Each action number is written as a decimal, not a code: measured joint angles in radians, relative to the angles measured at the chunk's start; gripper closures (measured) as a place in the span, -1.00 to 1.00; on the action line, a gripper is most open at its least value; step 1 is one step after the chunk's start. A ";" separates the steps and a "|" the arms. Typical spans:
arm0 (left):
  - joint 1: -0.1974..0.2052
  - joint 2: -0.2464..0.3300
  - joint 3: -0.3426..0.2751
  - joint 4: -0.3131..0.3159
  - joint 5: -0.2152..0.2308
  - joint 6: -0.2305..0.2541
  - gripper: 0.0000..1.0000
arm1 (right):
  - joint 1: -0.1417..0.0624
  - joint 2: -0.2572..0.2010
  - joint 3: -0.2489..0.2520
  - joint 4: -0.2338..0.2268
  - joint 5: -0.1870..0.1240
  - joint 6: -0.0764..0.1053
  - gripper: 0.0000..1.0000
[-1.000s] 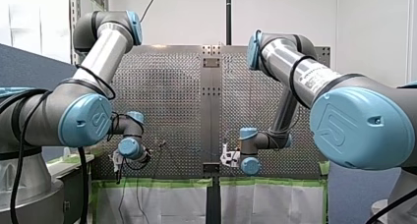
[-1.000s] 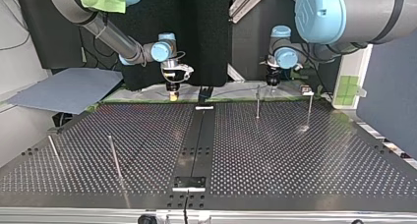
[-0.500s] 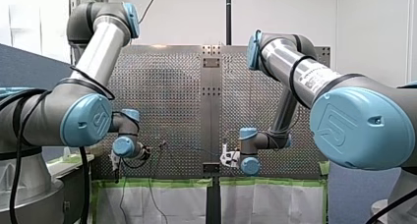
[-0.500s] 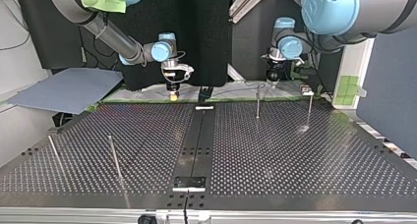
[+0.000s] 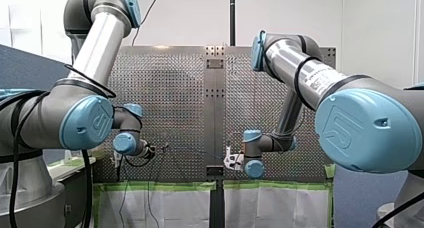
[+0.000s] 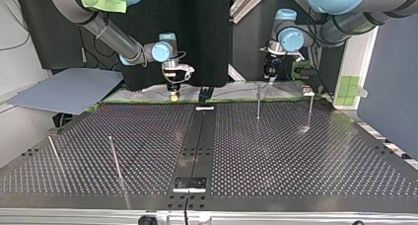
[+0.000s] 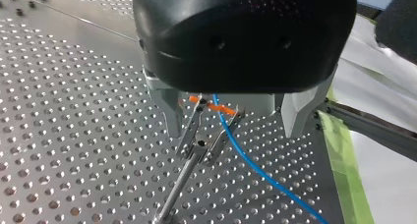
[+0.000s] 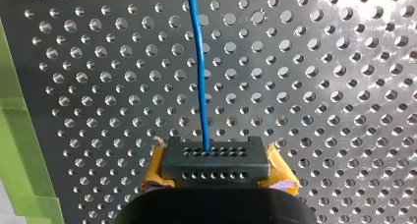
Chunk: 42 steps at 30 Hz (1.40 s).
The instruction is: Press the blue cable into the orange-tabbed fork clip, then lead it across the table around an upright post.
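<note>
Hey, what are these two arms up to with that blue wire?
Two arms are laying a blue cable over a perforated table. My right gripper is shut on the block at the cable's end, near the table's edge. My left gripper is open over the orange-tabbed fork clip, and the cable runs between the clip's prongs. The upright posts across the table are bare, so that leg looks undone.

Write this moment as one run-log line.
left tool open around fork clip | blue cable between its prongs | right tool shut on block at cable's end
</note>
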 joint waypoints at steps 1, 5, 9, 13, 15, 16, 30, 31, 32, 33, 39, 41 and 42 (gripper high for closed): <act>-0.005 0.000 0.000 -0.001 -0.007 0.011 -1.00 | 0.000 0.000 0.000 0.000 0.000 0.000 1.00; -0.020 0.000 -0.001 0.001 -0.037 0.047 -1.00 | 0.000 0.000 0.000 0.001 0.000 0.001 1.00; -0.034 0.000 -0.001 0.015 -0.064 0.084 -1.00 | -0.002 0.000 0.000 0.007 0.000 0.002 1.00; -0.048 0.000 -0.001 0.038 -0.080 0.121 -1.00 | -0.001 0.000 0.000 0.012 0.000 0.002 1.00; -0.052 0.000 -0.001 0.045 -0.085 0.131 -1.00 | 0.000 0.000 0.000 0.013 0.000 0.003 1.00; -0.054 0.000 -0.001 0.048 -0.086 0.134 -1.00 | 0.000 0.000 0.000 0.014 0.000 0.003 1.00; -0.076 0.000 -0.001 0.050 -0.086 0.115 -1.00 | 0.002 0.000 0.000 0.032 0.000 0.009 1.00; -0.077 0.000 -0.001 0.050 -0.086 0.111 -1.00 | 0.002 0.000 0.000 0.032 0.000 0.009 1.00; -0.078 0.000 -0.001 0.050 -0.087 0.109 -1.00 | 0.002 0.000 0.000 0.033 0.000 0.010 1.00; -0.078 0.000 -0.001 0.050 -0.087 0.106 -1.00 | 0.003 0.000 0.000 0.034 0.000 0.010 1.00; -0.083 0.000 -0.001 0.049 -0.088 0.098 -1.00 | 0.004 0.000 0.000 0.044 0.000 0.009 1.00; -0.085 0.000 -0.001 0.049 -0.088 0.096 -1.00 | 0.004 0.000 0.000 0.046 0.000 0.008 1.00; -0.085 0.000 -0.001 0.048 -0.088 0.095 -1.00 | 0.004 0.000 0.000 0.047 0.000 0.007 1.00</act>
